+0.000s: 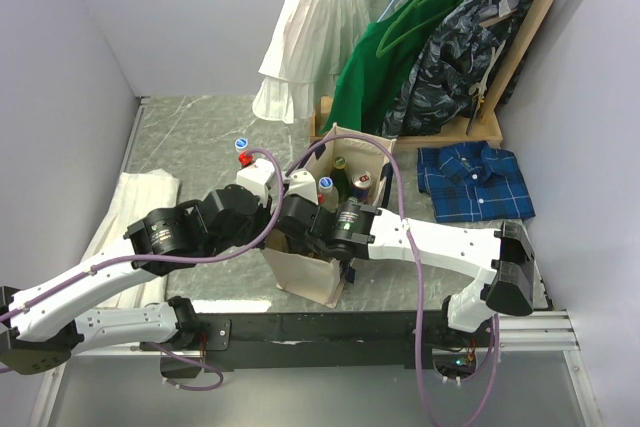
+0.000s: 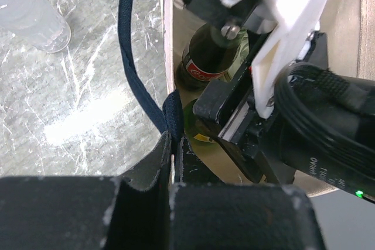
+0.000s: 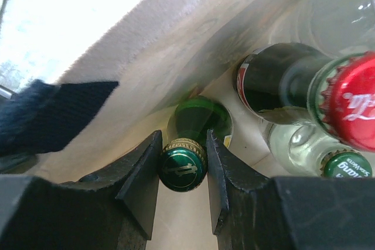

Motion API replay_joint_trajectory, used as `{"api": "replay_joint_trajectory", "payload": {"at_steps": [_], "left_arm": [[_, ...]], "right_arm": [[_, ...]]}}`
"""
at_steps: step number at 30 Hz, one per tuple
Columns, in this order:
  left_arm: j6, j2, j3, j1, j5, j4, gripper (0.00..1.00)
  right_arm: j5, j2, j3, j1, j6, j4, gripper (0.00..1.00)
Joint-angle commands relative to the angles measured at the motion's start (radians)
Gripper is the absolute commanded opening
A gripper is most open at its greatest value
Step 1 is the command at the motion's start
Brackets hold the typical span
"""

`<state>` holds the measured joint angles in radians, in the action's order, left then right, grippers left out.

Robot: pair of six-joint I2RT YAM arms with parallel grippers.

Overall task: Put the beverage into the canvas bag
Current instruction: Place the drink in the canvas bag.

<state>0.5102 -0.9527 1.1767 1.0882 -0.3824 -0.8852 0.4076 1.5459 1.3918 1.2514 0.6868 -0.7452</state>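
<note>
White arms [image 1: 440, 242] w/ purple cables [image 1: 417, 297]

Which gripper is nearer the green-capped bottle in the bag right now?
Right. The right gripper is inside the canvas bag, closed on the green bottle at its cap. The left gripper pinches the bag's rim by the navy strap, above that bottle.

Just right of the right gripper [image 3: 183, 147], a red crown cap [image 3: 351, 100] bears white cursive script, cut off by the frame edge. Below it, a green cap [image 3: 347, 165] has white lettering too blurred to read. Ahead of the left gripper [image 2: 171, 151], a dark bottle [image 2: 206, 57] wears a red label [image 2: 202, 74] with white Coca-Cola-style script.
</note>
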Motion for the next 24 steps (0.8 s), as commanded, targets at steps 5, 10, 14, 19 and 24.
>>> {"api": "replay_joint_trajectory", "payload": {"at_steps": [5, 10, 14, 19, 24], "left_arm": [[-0.002, 0.054, 0.058, 0.003, -0.032, 0.052, 0.01], [-0.001, 0.054, 0.057, 0.003, -0.033, 0.052, 0.01], [-0.002, 0.055, 0.057, 0.004, -0.036, 0.051, 0.01], [0.002, 0.058, 0.054, 0.004, -0.038, 0.051, 0.01], [0.002, 0.060, 0.052, 0.004, -0.039, 0.051, 0.01]], "right_arm": [[-0.016, -0.003, -0.005, -0.001, 0.022, 0.112, 0.00], [-0.015, -0.004, -0.011, -0.003, 0.025, 0.113, 0.00], [-0.004, -0.001, -0.001, -0.001, 0.036, 0.096, 0.02], [-0.003, -0.001, 0.007, -0.001, 0.036, 0.086, 0.35], [-0.004, 0.003, 0.012, -0.001, 0.026, 0.083, 0.51]]}}
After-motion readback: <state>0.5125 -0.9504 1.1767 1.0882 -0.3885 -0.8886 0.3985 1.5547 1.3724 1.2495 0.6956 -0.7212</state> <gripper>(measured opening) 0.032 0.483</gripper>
